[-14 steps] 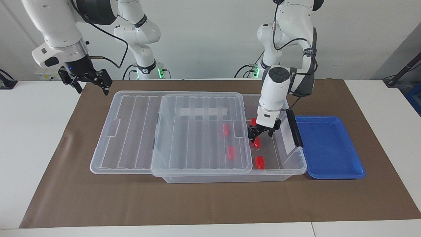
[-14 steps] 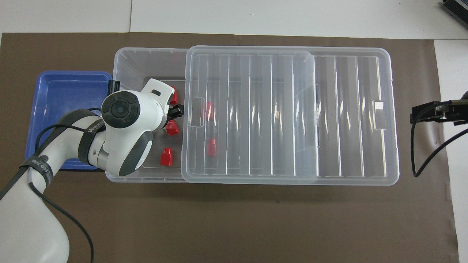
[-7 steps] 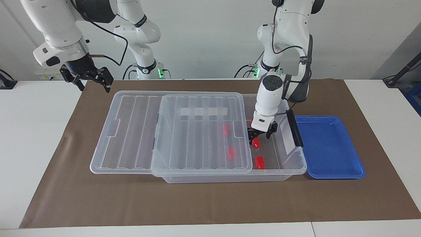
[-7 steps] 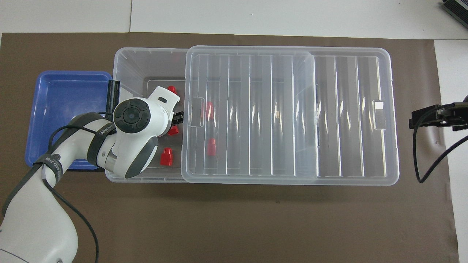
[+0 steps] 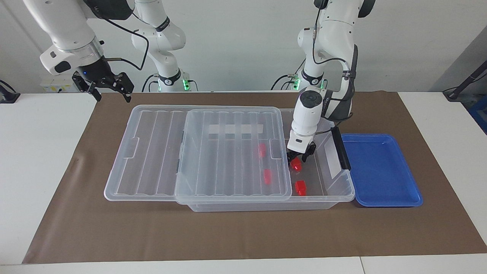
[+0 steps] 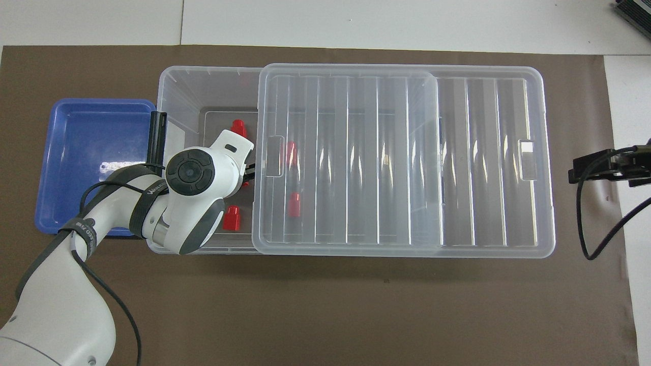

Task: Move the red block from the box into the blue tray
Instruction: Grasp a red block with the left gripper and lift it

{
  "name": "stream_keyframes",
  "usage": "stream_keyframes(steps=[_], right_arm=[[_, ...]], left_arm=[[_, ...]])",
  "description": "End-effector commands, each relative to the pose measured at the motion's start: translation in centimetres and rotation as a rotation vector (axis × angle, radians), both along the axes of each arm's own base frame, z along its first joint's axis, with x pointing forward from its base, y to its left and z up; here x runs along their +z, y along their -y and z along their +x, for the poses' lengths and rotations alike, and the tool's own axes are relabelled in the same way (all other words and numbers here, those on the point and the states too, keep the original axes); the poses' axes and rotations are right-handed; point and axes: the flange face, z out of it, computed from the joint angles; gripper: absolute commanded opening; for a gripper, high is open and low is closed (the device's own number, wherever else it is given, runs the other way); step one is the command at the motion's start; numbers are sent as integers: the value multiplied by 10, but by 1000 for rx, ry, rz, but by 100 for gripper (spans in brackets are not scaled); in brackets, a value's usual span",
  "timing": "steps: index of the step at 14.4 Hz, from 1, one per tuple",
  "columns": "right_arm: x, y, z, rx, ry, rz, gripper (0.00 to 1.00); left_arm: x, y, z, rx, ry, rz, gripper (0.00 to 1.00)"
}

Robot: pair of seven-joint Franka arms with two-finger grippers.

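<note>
Left gripper [image 5: 296,157]: lowered into the uncovered end of the box [image 5: 323,190], its fingers set either side of the red block [image 5: 296,164]; whether they actually press it cannot be told.
Red block: on the box floor, just beside the lid's edge, under the left gripper.
Other red blocks [image 5: 300,187]: one lies farther from the robots in the uncovered end; two more show through the lid [image 5: 232,152].
Lid: clear, ribbed, slid toward the right arm's end so that it overhangs the box there.
Blue tray [image 5: 380,169]: on the mat, touching the box at the left arm's end, beside the black clip handle [image 5: 340,147].
Right gripper [image 5: 108,85]: waits in the air over the middle of the mat's edge at the right arm's end, jaws spread wide, holding nothing.
Facing view only: the left gripper's fingertips and the block between them.
Overhead view only: the left arm's wrist [image 6: 196,173] hides that block; a further block [image 6: 238,127] shows near the box wall.
Surface: brown mat [image 5: 243,236] on a white table [image 5: 38,152].
Room: plain pale wall.
</note>
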Motion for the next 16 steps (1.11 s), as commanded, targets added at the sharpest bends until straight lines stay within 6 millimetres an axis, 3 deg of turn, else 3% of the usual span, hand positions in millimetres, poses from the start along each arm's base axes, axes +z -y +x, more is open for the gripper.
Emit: stream_keyframes(steps=[1,4,7,12,16], right_arm=[[2,0,-5,-22,4,25,100],[0,4,-5,-28,2,26,100],[2,1,-6,-18,11,18,100],[0,1,-6,-19,14,18,100],[-3,-3,-4,54,26,20,100]], left_arm=[[-2,0,-3,6,16,10,0],[14,0,9,20,13,20,0],[57,6,29,53,4,32,0],[116,9,43,100,-31,22,0],[148,10,46,104,-61,43,0]])
